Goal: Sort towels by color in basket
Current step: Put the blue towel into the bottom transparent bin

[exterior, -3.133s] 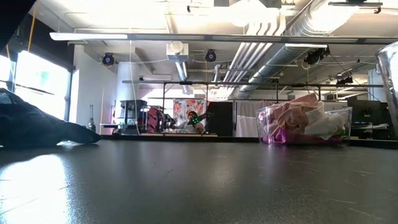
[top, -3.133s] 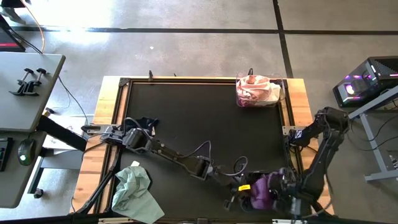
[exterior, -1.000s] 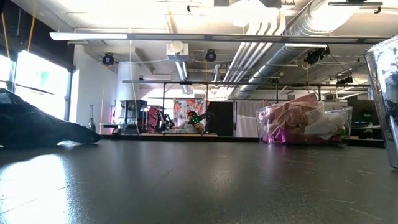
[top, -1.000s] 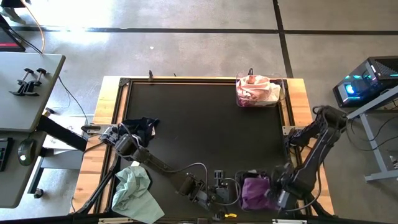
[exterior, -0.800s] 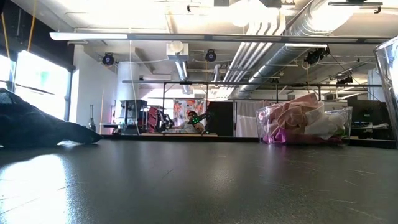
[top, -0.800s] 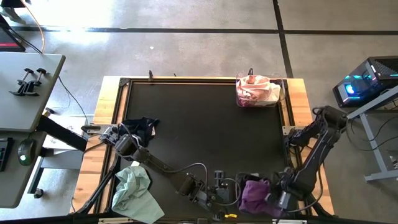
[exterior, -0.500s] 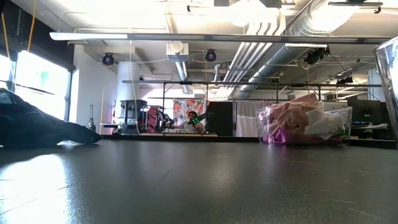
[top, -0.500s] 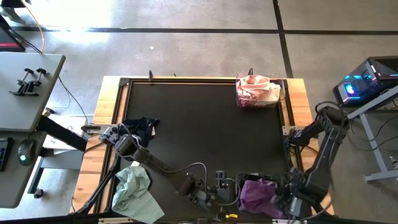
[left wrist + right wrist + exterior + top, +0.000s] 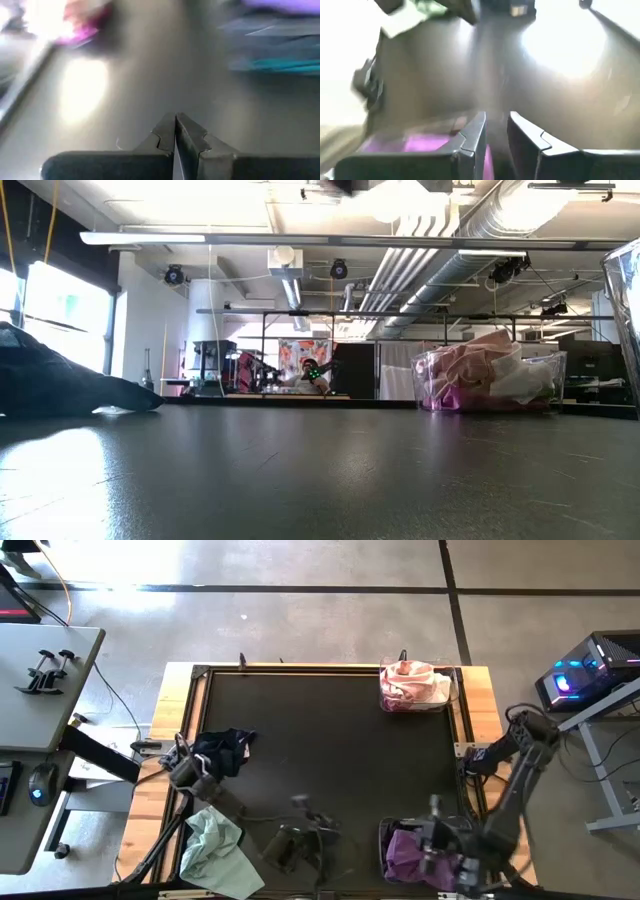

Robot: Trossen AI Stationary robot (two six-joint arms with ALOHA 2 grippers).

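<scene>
High view | purple towel (image 9: 405, 852) crumpled, no clear axis | left gripper (image 9: 175, 131) closed, empty | right gripper (image 9: 496, 131) slightly parted

Both arms are dark, almost black, built of thick jointed links. The left arm (image 9: 205, 790) carries thin black cables that loop beside its links. The right arm (image 9: 520, 765) has a bulky rounded joint. The fingers (image 9: 192, 137) are dark, flat, with angular stepped tips.

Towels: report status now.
Left claw shut, empty. Right claw slightly parted over purple towel. Pink towels binned. Nothing blocking.
</scene>
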